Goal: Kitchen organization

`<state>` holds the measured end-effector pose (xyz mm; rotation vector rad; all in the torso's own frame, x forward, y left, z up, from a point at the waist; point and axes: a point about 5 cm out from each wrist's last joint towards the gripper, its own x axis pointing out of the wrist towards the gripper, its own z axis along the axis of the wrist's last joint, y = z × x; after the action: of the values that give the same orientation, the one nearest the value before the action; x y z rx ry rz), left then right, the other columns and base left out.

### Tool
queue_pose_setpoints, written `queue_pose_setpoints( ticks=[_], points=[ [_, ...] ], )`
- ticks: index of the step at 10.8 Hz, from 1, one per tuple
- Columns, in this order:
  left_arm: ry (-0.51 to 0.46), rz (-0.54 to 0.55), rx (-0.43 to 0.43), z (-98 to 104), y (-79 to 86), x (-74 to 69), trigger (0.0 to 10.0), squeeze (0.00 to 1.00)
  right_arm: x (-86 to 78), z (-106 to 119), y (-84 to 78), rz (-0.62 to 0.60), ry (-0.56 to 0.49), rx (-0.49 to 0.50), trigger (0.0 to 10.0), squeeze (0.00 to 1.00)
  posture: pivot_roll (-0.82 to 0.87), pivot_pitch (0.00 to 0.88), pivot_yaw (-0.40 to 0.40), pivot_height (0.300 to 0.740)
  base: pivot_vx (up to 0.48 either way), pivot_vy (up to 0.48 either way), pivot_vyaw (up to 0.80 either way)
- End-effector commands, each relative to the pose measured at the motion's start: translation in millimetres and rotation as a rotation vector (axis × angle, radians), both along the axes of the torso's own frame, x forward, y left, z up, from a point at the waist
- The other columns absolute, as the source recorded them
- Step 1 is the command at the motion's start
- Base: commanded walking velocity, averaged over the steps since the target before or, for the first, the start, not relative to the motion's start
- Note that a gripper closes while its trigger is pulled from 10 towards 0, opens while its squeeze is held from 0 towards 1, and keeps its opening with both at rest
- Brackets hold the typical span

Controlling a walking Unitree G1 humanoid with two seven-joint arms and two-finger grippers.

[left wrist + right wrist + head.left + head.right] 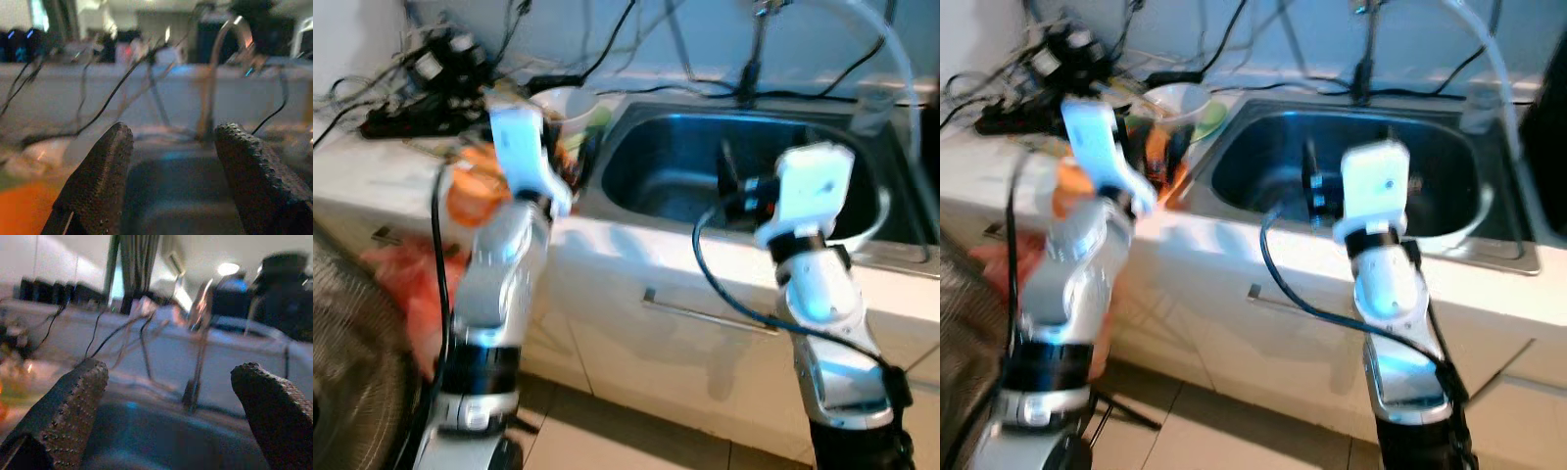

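Robot stands at the counter front, both arms raised toward the sink (656,147).

Left gripper (171,176): fingers spread apart, nothing between them. In the head views it sits over the counter at the sink's 9 o'clock side, just beside the clutter there. Wrist view looks across the basin to the tap (215,83) and trailing cables.

Right gripper (168,411): fingers wide apart, empty. It hangs over the sink's front rim at about 6 o'clock, pointing in toward the basin.

Likely work items: a white bowl (570,103) and an orange thing (470,191), too blurred to name, on the counter left of the sink. A power strip and cable tangle (421,103) lie farther back at 10 o'clock.

Judgement: no single item is singled out yet. The clutter lies at roughly 12 o'clock from the left gripper and close; the right gripper is well apart from it, across the basin. Left arm is the nearer one for any pickup. Bowl has no long axis; approach by the rim. Blur makes contact states uncertain.
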<state>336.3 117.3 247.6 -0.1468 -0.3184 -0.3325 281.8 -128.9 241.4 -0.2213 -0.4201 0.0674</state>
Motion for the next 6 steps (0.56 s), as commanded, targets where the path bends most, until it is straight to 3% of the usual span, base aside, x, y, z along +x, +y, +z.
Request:
queue_pose_setpoints(
  ticks=[1, 3, 6],
  points=[
    [-0.021, -0.006, -0.002, 8.2, -0.1, -0.9, 10.0, 0.00, -2.3, 13.2, 2.1, 0.006, -0.042, 0.004, 10.0, 0.00, -0.03, 0.000, 0.104, 0.740, 0.345, 0.000, 0.00],
    [-0.037, -0.020, -0.005, 13.4, -2.9, -1.7, 10.0, 0.00, -2.9, 24.0, 3.5, 0.014, -0.075, 0.011, 10.0, 0.00, -0.03, 0.000, 0.106, 0.740, 0.349, 0.000, 0.00],
    [-0.011, -0.018, -0.001, 5.9, -3.8, -2.8, 10.0, 0.00, -3.1, 18.1, 2.8, 0.012, -0.046, 0.005, 10.0, 0.00, -0.03, 0.000, 0.104, 0.740, 0.345, 0.000, 0.00]
  ],
)
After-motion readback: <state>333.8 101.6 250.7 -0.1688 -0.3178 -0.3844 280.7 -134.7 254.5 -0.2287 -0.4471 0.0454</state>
